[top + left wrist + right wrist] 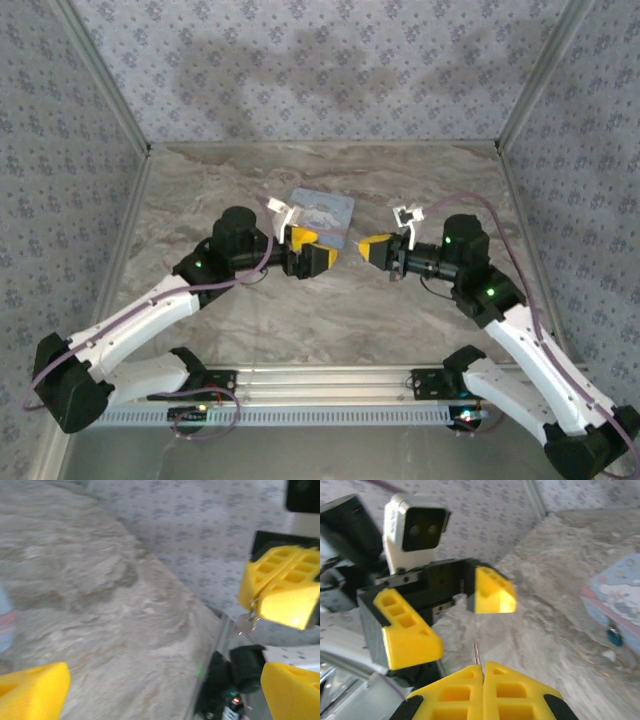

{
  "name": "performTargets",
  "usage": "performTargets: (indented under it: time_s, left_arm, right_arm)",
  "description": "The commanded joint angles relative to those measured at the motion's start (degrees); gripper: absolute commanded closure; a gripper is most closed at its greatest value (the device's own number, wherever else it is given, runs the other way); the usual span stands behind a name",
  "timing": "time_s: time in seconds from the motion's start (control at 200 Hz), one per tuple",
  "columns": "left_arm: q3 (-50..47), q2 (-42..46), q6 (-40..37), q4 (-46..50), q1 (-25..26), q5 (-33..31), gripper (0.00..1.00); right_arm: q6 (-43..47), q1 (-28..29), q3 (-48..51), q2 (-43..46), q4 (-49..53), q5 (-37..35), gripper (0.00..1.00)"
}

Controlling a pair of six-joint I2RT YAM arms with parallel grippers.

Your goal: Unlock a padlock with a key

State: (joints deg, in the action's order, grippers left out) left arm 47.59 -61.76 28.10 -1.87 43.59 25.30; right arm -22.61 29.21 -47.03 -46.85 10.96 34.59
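Note:
My right gripper (483, 667) is shut on the key (477, 653), whose thin metal blade sticks out past the fingertips. In the left wrist view the key (247, 623) hangs at the tip of the right gripper (256, 608). My left gripper (325, 250) stands open just across from it, a short gap away, with nothing between its yellow fingers (492, 593). The tiny dark-blue padlock (614, 636) hangs on the side of the light-blue tin (620, 592), to the right of the key in the right wrist view. From above, the tin (322, 210) lies flat just behind both grippers.
The marble-patterned table (330, 310) is walled by patterned panels at the back and both sides. A metal rail (320, 385) runs along the near edge between the arm bases. The left arm's camera (415, 530) faces the right gripper closely.

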Motion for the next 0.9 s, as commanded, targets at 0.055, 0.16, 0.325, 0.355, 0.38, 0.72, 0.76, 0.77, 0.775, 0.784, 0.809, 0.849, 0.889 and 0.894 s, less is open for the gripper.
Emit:
performTargets:
  time_s: [0.055, 0.16, 0.325, 0.355, 0.38, 0.72, 0.76, 0.77, 0.775, 0.784, 0.809, 0.849, 0.889, 0.894]
  left_arm:
    - [-6.1, 0.0, 2.2, -2.5, -0.5, -15.4, 0.02]
    - [-10.6, -2.6, 1.6, -6.5, -0.7, -17.8, 0.02]
    - [-15.6, -9.0, 2.2, -15.0, -1.5, -21.7, 0.02]
    - [-15.4, -10.8, 2.8, -15.3, -2.2, -21.6, 0.02]
    - [-15.3, -12.3, 3.4, -16.0, -2.7, -21.0, 0.02]
    - [-15.9, -27.6, 2.0, -32.1, -7.7, -15.6, 0.02]
    - [-15.1, -28.9, 1.0, -32.1, -7.7, -15.2, 0.02]
    - [-14.9, -29.2, 0.8, -32.1, -7.7, -15.1, 0.02]
    - [-14.8, -29.4, 0.7, -32.2, -7.6, -15.0, 0.02]
    - [-14.7, -29.7, 0.6, -32.2, -7.7, -14.9, 0.02]
    - [-14.2, -30.5, 0.0, -32.1, -7.7, -14.8, 0.02]
    - [-13.8, -31.6, -0.6, -32.2, -7.5, -15.6, 0.02]
    - [-13.7, -32.7, -1.5, -33.2, -7.3, -16.4, 0.02]
    - [-13.7, -32.8, -1.6, -33.2, -7.3, -16.4, 0.02]
  right_arm:
    - [5.1, -0.4, -2.0, -8.5, 0.2, -11.8, 1.0]
    - [7.2, -0.6, -5.7, -16.7, -0.4, -17.3, 1.0]
    - [8.7, -0.9, -13.1, -30.3, -2.2, -23.8, 1.0]
    - [9.1, -0.9, -14.8, -32.7, -2.2, -25.0, 1.0]
    - [9.4, -1.0, -16.0, -34.9, -2.2, -25.8, 1.0]
    - [12.3, -3.7, -40.1, -60.4, 2.4, -32.4, 1.0]
    - [12.5, -3.8, -43.0, -62.9, 3.5, -32.9, 1.0]
    - [12.5, -3.8, -43.7, -63.5, 3.7, -33.0, 1.0]
    - [12.5, -3.8, -44.0, -63.9, 3.9, -33.1, 1.0]
    - [12.5, -3.8, -44.7, -64.5, 4.1, -33.3, 1.0]
    - [12.5, -3.9, -46.4, -65.9, 4.9, -33.7, 1.0]
    - [12.5, -3.9, -48.7, -68.2, 5.8, -34.0, 1.0]
    - [12.5, -4.0, -50.8, -70.3, 6.6, -34.3, 1.0]
    - [12.5, -4.0, -51.1, -70.5, 6.8, -34.3, 1.0]
